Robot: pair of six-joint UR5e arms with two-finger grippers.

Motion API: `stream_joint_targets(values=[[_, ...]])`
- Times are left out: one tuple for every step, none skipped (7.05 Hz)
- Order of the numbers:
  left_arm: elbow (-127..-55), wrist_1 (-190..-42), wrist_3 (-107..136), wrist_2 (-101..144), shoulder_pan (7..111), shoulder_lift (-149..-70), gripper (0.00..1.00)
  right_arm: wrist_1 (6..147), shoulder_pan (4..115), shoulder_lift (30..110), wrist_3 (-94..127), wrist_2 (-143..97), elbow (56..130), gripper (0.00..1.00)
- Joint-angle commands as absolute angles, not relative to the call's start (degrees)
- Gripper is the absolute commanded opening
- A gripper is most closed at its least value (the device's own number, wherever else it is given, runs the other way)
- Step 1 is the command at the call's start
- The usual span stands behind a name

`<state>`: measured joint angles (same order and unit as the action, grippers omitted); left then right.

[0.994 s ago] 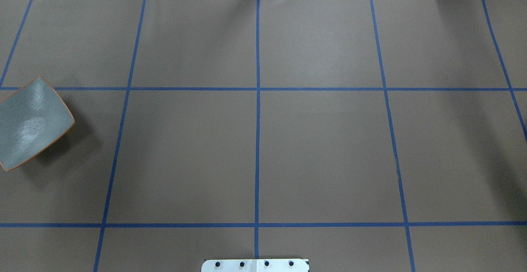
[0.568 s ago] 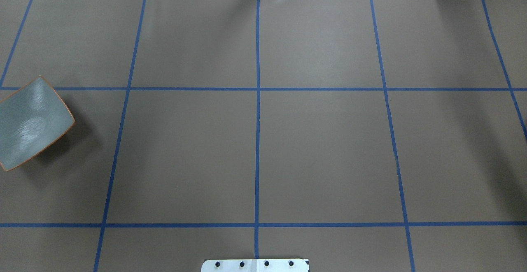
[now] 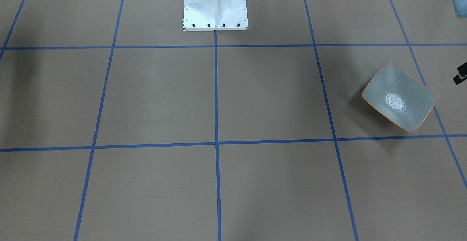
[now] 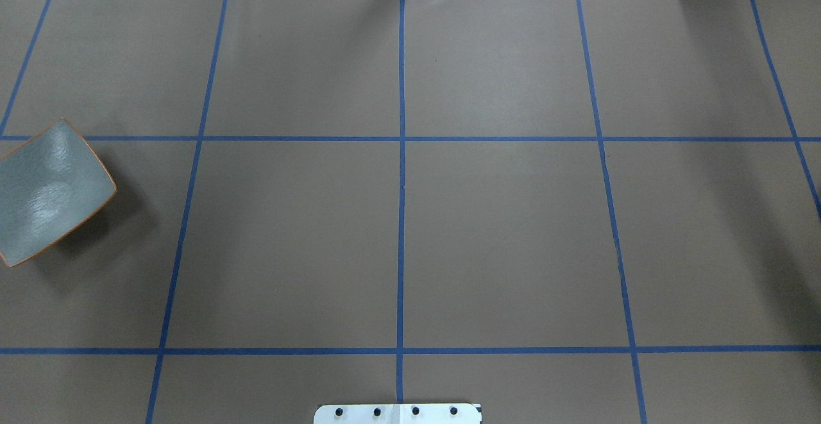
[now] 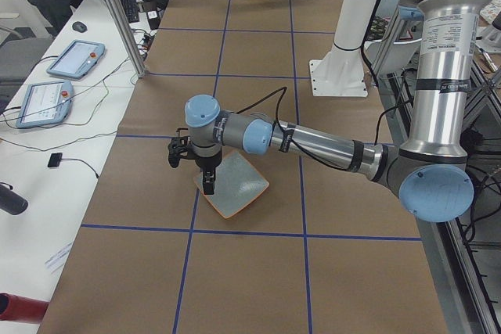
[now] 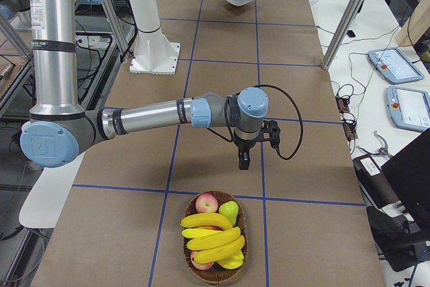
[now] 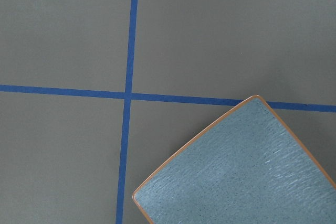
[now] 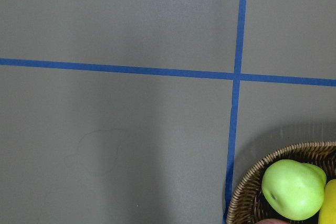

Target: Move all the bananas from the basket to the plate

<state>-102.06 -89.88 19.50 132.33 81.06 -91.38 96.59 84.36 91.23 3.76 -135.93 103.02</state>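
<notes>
1. At the table's right end, the bananas (image 6: 211, 236) lie piled in the wicker basket (image 6: 189, 260), touching a red apple (image 6: 206, 202) and a green fruit (image 8: 291, 190). The plate (image 4: 45, 186) sits bare at the left end, well apart.
2. Only the side views show the right gripper (image 6: 242, 160), near the basket and short of its rim, and the left gripper (image 5: 208, 184), over the plate's corner. Whether either pair of jaws is open or closed cannot be told.
3. Risk: glossy, curved, overlapping bananas may slip, or one grasp may drag a neighbour or tip the basket.
4. Risk: the plate curves upward, so a dropped banana may roll off.
5. Risk: the left arm over the plate may block a delivery.
6. Edges: both plate and basket sit near table ends.
7. Room: the taped table (image 4: 500, 244) between them is open.
</notes>
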Motion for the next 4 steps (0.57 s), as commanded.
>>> stream_joint_targets(values=[[-102.3, -90.0, 19.3, 132.4, 81.0, -91.1, 1.0, 96.6, 83.8, 91.2, 3.9, -136.0, 102.9, 1.0], [-102.4, -90.1, 19.4, 132.4, 81.0, -91.1, 1.0, 96.5, 83.1, 91.1, 4.0, -135.9, 102.9, 1.0], [-102.6, -90.2, 19.2, 132.6, 81.0, -91.1, 1.0, 96.5, 83.0, 91.1, 4.2, -135.9, 102.9, 1.0], [-102.4, -90.2, 19.2, 132.7, 81.0, -91.1, 1.0, 96.5, 82.9, 91.1, 4.2, -135.9, 102.9, 1.0]])
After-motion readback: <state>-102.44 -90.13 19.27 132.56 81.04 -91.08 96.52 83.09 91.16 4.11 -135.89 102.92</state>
